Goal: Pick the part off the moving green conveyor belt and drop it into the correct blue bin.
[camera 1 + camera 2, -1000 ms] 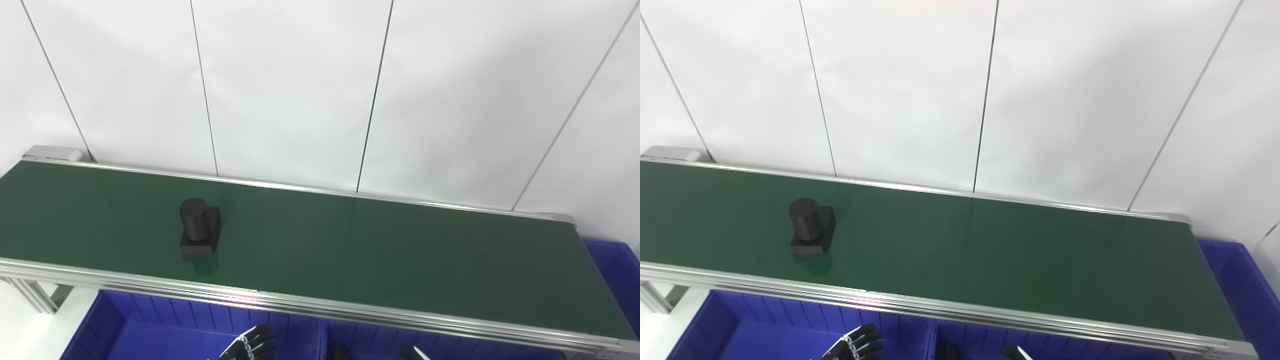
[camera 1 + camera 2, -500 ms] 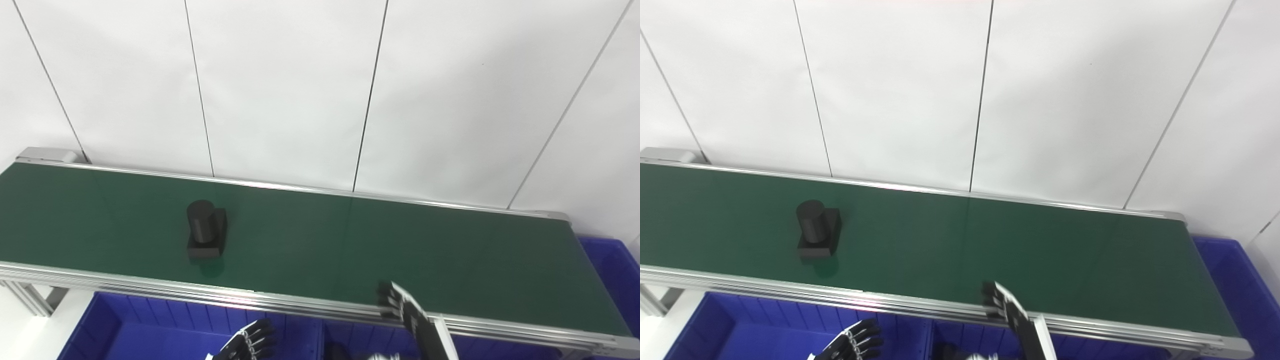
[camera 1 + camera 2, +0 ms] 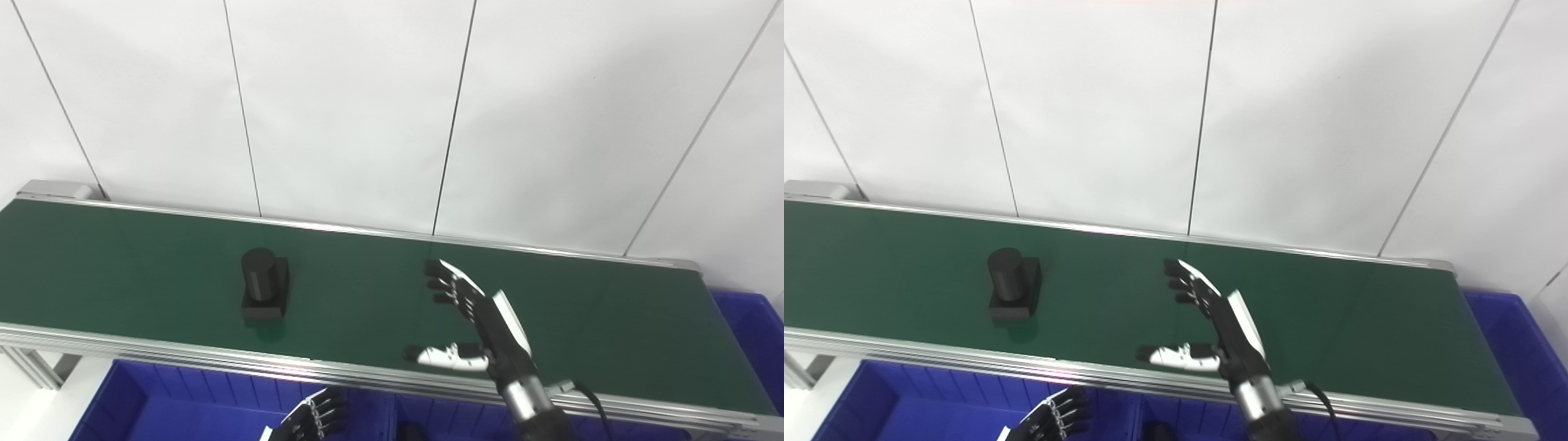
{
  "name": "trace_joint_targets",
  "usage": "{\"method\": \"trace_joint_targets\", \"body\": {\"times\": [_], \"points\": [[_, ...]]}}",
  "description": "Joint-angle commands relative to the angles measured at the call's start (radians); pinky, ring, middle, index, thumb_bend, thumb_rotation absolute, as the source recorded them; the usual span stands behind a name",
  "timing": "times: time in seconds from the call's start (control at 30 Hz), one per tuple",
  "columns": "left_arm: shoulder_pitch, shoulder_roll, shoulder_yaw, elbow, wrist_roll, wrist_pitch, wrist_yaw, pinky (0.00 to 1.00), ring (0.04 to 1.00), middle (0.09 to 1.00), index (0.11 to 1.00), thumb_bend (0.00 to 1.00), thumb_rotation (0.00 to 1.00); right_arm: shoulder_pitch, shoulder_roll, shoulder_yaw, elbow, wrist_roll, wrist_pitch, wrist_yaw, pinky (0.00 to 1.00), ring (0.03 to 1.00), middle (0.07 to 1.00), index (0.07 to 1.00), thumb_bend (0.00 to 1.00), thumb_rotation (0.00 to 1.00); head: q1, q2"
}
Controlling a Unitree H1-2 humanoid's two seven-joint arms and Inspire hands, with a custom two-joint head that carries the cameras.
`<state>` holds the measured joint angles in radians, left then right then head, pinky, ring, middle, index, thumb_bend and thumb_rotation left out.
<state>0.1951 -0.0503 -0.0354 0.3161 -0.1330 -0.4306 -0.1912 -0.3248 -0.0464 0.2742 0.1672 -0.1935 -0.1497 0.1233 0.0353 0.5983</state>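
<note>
Part (image 3: 264,290), a black cylinder on a square base, stands upright on the green conveyor belt (image 3: 612,324), left of centre. Right robot hand (image 3: 474,324) hovers to its right, fingers spread, empty: the reach step. Next it must close around the part. Left robot hand (image 3: 312,418) waits low over a blue bin (image 3: 122,398), fingers loosely curled, holding nothing. No writing is legible

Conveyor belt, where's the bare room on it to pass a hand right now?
The green conveyor belt is bare between the black part and the open right hand, left of the part, and from that hand to the belt's right end. Tightest is the near rail, where the left hand sits low over the blue bins.
</note>
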Motion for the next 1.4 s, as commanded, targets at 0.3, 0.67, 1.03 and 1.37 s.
{"method": "trace_joint_targets", "body": {"times": [0.3, 0.67, 1.03, 1.37], "points": [[-0.008, -0.009, -0.008, -0.01, 0.011, -0.032, 0.016, 0.75, 0.757, 0.773, 0.773, 0.59, 0.0, -0.317, 0.035, 0.045, 0.261, -0.022, 0.044, 0.12, 0.78, 0.888, 0.956, 0.996, 0.87, 0.39, 0.038, -0.012], [-0.004, -0.015, -0.008, -0.01, 0.015, -0.036, 0.015, 0.78, 0.76, 0.773, 0.783, 0.58, 0.0, -0.487, 0.1, 0.13, 0.511, -0.13, 0.049, 0.131, 0.84, 1.0, 1.0, 1.0, 0.91, 0.38, 0.063, -0.021], [0.01, -0.025, -0.018, -0.003, 0.019, -0.033, 0.015, 0.79, 0.762, 0.786, 0.787, 0.58, 0.0, -0.559, 0.168, 0.122, 0.733, -0.156, -0.035, 0.044, 1.0, 1.0, 1.0, 1.0, 0.92, 0.4, 0.079, -0.024], [0.015, -0.037, -0.014, 0.0, 0.011, -0.038, 0.004, 0.81, 0.761, 0.777, 0.78, 0.58, 0.0, -0.622, 0.237, 0.083, 0.956, -0.157, -0.178, -0.168, 1.0, 1.0, 1.0, 1.0, 0.88, 0.27, 0.092, -0.026]]}}
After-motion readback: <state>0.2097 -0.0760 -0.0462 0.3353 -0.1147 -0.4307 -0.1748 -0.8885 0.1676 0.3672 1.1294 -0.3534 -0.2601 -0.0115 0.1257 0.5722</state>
